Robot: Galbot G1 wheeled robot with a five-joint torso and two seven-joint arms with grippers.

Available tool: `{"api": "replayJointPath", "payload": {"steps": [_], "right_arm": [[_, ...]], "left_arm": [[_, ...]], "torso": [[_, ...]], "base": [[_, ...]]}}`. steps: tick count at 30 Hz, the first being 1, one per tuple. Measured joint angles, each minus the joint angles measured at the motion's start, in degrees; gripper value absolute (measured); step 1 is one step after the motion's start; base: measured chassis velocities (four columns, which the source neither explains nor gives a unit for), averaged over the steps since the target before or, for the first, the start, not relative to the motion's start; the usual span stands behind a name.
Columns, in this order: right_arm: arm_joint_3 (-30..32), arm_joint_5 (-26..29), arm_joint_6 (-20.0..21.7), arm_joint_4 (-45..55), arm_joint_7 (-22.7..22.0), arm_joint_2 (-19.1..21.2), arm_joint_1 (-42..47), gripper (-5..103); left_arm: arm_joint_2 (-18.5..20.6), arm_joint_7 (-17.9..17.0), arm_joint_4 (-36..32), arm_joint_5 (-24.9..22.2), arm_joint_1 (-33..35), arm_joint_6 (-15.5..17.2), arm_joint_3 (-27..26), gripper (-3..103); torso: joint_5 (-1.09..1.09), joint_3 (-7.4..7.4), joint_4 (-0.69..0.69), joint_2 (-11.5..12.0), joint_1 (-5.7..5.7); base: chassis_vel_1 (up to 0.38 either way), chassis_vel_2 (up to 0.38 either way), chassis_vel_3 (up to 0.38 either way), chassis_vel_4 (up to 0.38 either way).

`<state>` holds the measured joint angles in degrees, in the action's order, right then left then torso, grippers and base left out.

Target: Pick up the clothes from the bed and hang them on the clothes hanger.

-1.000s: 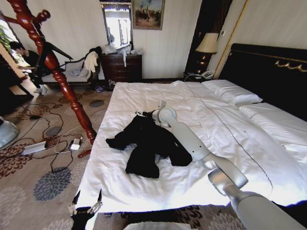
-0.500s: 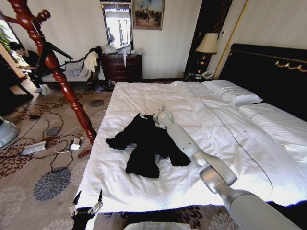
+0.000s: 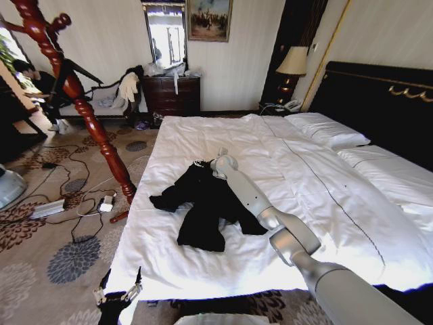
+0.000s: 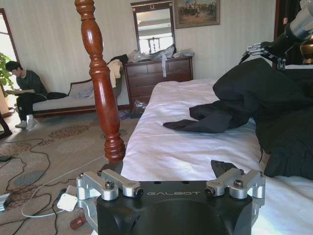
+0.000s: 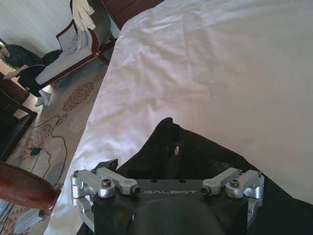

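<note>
The black clothes [image 3: 206, 203] lie crumpled on the white bed [image 3: 318, 176], near its left side. My right gripper [image 3: 220, 155] hovers over the far, collar end of the clothes. In the right wrist view this gripper [image 5: 171, 190] is open, with black fabric [image 5: 186, 154] just beyond its fingers. My left gripper [image 3: 118, 296] hangs open at the bed's near left corner, raised above the mattress. In its wrist view the left gripper [image 4: 172, 192] looks along the bed at the clothes [image 4: 254, 93]. The red-brown clothes hanger [image 3: 74, 95] stands on the carpet left of the bed.
Cables and a power strip [image 3: 47, 208] lie on the patterned carpet by the hanger's foot. A dark dresser [image 3: 174, 95] and a chair with pale garments [image 3: 125, 88] stand at the back wall. A black headboard [image 3: 379, 101] and a lamp [image 3: 292, 64] are at the right.
My right arm has swung left and sunk lower, bringing its gripper closer to the collar end of the clothes. The clothes have not moved.
</note>
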<state>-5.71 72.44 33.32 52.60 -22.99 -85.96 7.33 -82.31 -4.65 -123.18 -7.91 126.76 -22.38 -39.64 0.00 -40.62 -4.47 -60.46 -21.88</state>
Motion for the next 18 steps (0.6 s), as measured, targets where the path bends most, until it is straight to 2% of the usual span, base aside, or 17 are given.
{"api": "replayJointPath", "payload": {"steps": [11,13,14,16,18], "right_arm": [[0.4,-0.6,-0.5,-2.5,0.2,-0.9,0.0,97],[-0.2,-0.7,-0.7,-3.5,0.4,-1.1,-0.4,89],[-0.2,-0.7,-0.7,-3.5,0.4,-1.1,-0.4,89],[-0.4,-0.8,-0.8,-4.2,0.6,-1.4,-0.8,79],[-0.4,-0.9,-0.8,-4.6,0.7,-1.6,-0.9,79]], "left_arm": [[0.1,-0.1,0.0,0.1,-0.2,0.2,0.2,100],[0.1,-0.1,0.6,0.0,-0.2,0.2,0.2,100],[0.1,-0.1,0.6,0.0,-0.2,0.2,0.2,100],[0.1,-0.1,0.9,0.0,-0.2,0.2,0.2,100],[0.1,-0.1,0.9,0.0,-0.2,0.2,0.2,100]], "torso": [[0.00,0.00,0.01,0.0,0.00],[0.00,0.00,0.00,0.0,0.00],[0.00,0.00,0.00,0.0,0.00],[0.00,0.00,-0.01,0.0,0.00],[0.00,0.00,0.00,0.0,0.00]], "base": [[0.000,0.000,0.000,0.000],[0.000,0.000,0.000,0.000],[0.000,0.000,0.000,0.000],[0.000,0.000,0.000,0.000],[0.000,0.000,0.000,0.000]]}}
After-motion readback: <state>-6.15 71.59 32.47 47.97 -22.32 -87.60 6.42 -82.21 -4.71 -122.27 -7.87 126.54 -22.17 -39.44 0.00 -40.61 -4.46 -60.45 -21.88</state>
